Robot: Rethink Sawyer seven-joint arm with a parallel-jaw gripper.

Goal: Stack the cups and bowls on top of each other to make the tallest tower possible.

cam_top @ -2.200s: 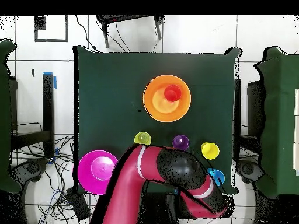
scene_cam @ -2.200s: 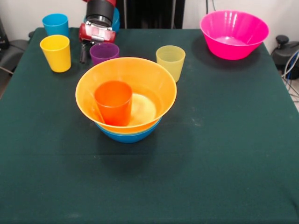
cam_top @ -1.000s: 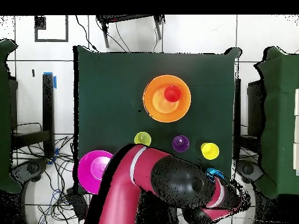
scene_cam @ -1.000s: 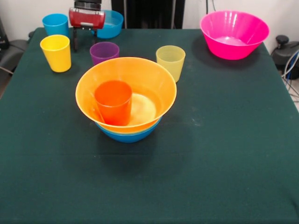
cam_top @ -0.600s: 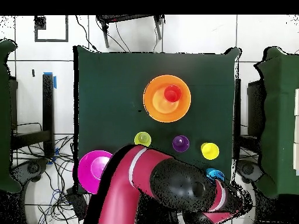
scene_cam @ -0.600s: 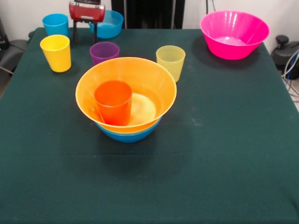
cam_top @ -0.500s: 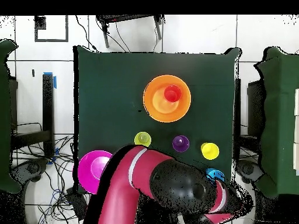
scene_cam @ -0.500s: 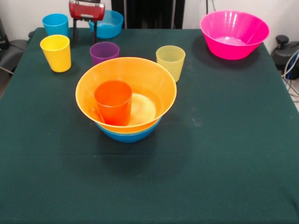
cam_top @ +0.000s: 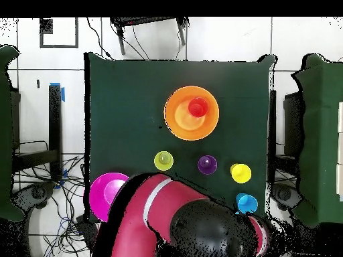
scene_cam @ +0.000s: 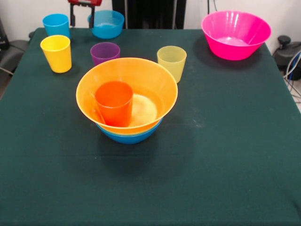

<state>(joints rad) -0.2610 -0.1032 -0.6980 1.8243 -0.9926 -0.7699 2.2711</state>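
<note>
Fingers: two dark prongs of the fingers hang from the top edge of the front view with clear space between them, spread and carrying nothing.
Fingers' place: between the blue cup and the small blue bowl, above the far side of the desk, well apart from the tower.
Arm: in the overhead view the red arm bulks over the desk's edge on the base side, folded back on itself and covering part of the pink bowl. Only a sliver of the red body above the prongs shows in the front view.
Tower: near the desk's middle. The large orange-yellow bowl sits nested in a medium blue bowl, and the orange cup stands upright inside, off-centre, close to the orange-yellow bowl's wall.
Loose pieces: behind the tower stand the purple cup and the pale yellow-green cup, the yellow cup farther off to one side. The pink bowl sits well apart at a far corner.
Risk: the prongs flank crowded pieces, so a descent slightly off line would probably strike a rim and tip the blue cup or push the small blue bowl off the edge.
Risk at the tower: anything set on the off-centre orange cup would likely lean and slide.
Progress: my guess is early, most pieces unstacked.
</note>
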